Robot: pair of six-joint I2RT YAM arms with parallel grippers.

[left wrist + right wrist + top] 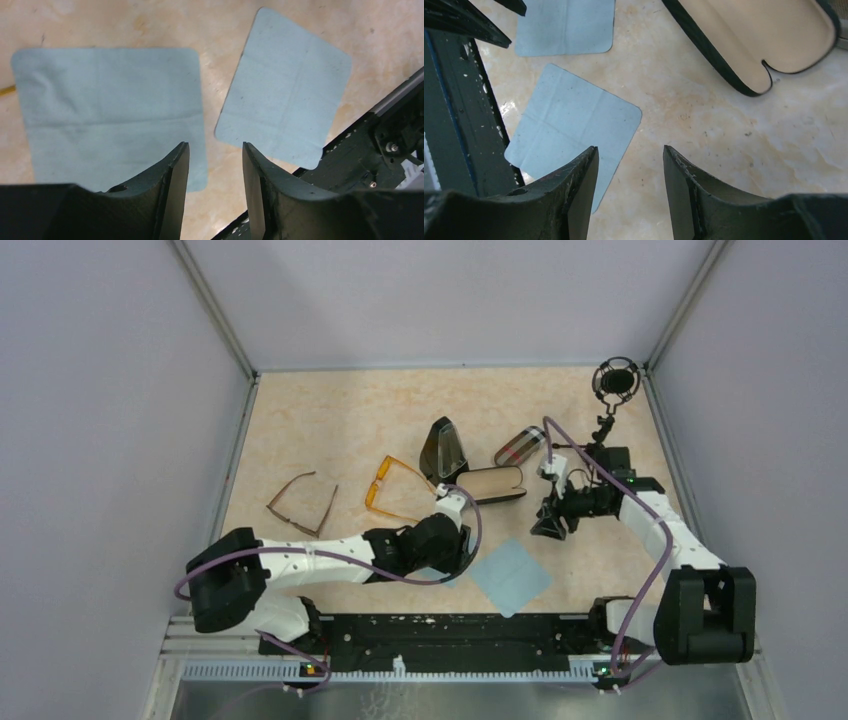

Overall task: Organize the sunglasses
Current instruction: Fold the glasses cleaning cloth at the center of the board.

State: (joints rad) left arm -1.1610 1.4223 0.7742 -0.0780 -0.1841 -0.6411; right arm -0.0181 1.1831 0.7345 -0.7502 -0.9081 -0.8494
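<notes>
Two pairs of sunglasses lie on the table's left half: a slim brown-framed pair [300, 505] and an amber-orange pair [392, 490]. My left gripper [462, 552] hovers to the right of the amber pair, over a light blue cloth [110, 110]. In the left wrist view my left gripper [215, 145] is open, with only table and cloth edge between the fingers. A yellow temple tip [6, 90] peeks in at the left edge. My right gripper [548, 522] hangs near the table's middle right. In its wrist view my right gripper [630, 148] is open and empty above bare table.
An open hard case [490, 483] with a beige lining lies between the arms, also the case [764, 35] in the right wrist view. Behind it stand a black triangular case [443, 447] and a plaid cylindrical case [519, 446]. A second blue cloth [510, 575] lies near the front rail [430, 635].
</notes>
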